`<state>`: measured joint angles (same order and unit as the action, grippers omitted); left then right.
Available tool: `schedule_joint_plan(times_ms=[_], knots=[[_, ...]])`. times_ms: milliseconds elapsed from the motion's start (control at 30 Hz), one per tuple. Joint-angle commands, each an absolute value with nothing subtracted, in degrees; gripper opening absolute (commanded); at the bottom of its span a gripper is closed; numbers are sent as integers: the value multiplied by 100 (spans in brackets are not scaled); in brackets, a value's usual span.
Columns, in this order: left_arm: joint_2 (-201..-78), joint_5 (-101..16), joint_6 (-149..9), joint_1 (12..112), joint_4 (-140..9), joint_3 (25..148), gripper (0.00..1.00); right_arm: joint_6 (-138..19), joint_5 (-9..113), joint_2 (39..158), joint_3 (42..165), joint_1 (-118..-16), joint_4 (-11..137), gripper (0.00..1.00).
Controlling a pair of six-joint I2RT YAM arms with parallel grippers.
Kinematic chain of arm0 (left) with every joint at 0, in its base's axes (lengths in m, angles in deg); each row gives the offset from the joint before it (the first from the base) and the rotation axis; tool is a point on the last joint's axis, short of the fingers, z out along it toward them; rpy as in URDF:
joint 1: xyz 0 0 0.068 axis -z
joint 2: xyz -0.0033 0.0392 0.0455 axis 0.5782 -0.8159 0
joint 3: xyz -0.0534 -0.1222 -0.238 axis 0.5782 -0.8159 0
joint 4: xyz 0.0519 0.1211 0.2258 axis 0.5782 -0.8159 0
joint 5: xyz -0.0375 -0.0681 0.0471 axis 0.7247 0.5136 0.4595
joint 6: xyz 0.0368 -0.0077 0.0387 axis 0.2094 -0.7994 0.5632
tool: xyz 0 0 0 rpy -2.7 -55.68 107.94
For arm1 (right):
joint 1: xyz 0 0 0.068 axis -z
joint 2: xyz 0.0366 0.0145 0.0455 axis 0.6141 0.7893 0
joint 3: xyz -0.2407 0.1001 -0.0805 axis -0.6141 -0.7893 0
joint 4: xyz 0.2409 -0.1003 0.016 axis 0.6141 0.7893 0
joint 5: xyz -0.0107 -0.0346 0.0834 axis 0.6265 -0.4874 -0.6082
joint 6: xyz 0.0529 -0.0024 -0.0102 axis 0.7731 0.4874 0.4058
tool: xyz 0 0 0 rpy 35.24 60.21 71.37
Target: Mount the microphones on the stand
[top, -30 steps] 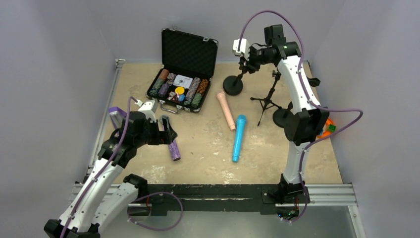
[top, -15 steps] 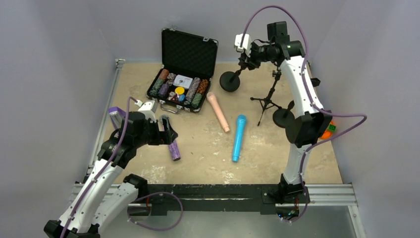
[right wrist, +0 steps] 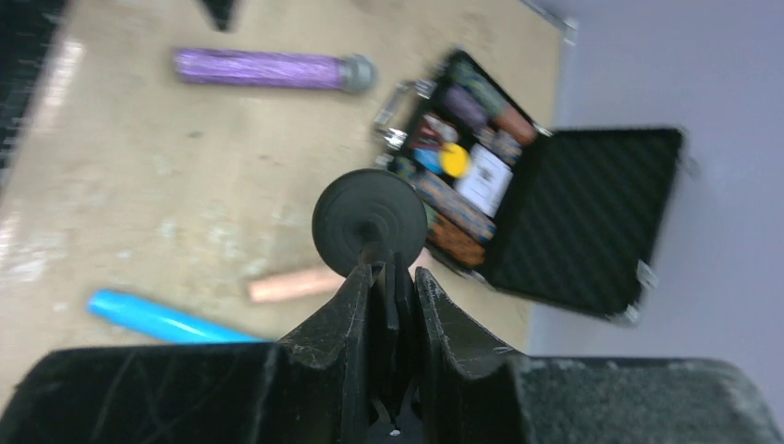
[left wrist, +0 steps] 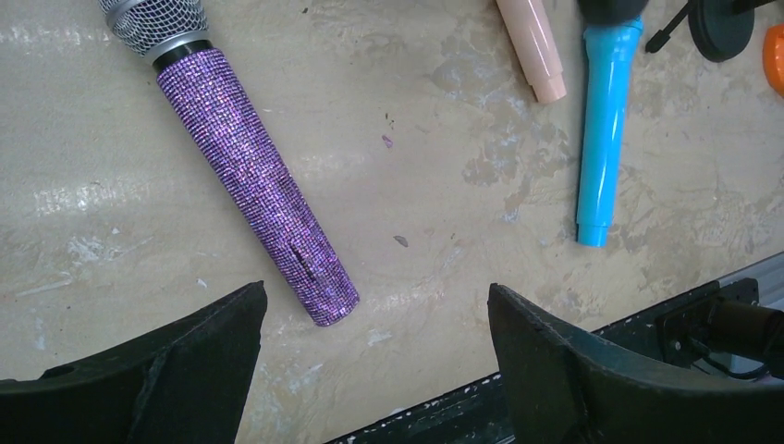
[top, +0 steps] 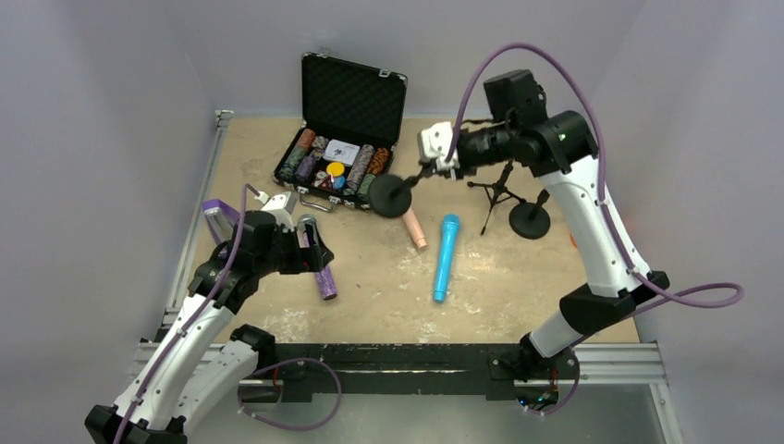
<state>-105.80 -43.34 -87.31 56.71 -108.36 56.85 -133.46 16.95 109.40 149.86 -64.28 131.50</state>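
My right gripper [top: 433,168] is shut on the thin stem of a black stand whose round base [top: 390,196] hangs in the air, tilted, in front of the poker case. In the right wrist view the same base [right wrist: 370,220] sits just beyond my shut right gripper [right wrist: 390,270]. The pale pink microphone [top: 417,233] lies partly hidden under that base. Beside it lies the blue microphone [top: 446,256]. The glittery purple microphone [left wrist: 250,176] lies flat on the table, with my left gripper [left wrist: 374,296] open above its middle and touching nothing.
An open black case [top: 344,139] of poker chips stands at the back. A small black tripod [top: 497,190] and another round-based stand [top: 530,220] are at the back right. The black rail [top: 398,356] runs along the near edge.
The right arm has swung the held stand from the back of the table leftward and nearer, so its base now covers the pink microphone's upper end. The left arm has not moved.
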Motion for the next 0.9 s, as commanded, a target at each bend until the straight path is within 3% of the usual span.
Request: schedule_joint_plan(times_ms=[0, 433, 533, 600, 667, 733, 867], knots=[[-10394, -4524, -8910, 5651, -10825, 5732, 92, -13783, 1555, 10629, 14549, -7122, 13913, 0], [-10171, -4557, -9328, 5651, -10894, 5413, 93, -13364, 2212, 10664, 13330, -8233, 13531, 0], [-10184, -4508, -9371, 5651, -10817, 5350, 93, -13215, 2306, 10727, 13232, -8363, 13446, 6], [-10182, -4486, -9390, 5651, -10756, 5319, 93, -13093, 2395, 10752, 13130, -8452, 13342, 15], [-10182, -4466, -9423, 5651, -10706, 5296, 93, -12975, 2435, 10765, 13060, -8536, 13256, 43], [-10190, -4445, -9456, 5651, -10644, 5276, 93, -12837, 2396, 10766, 13056, -8568, 13205, 61], [-10215, -4407, -9488, 5651, -10571, 5239, 93, -12606, 2252, 10820, 13296, -8578, 13222, 77]])
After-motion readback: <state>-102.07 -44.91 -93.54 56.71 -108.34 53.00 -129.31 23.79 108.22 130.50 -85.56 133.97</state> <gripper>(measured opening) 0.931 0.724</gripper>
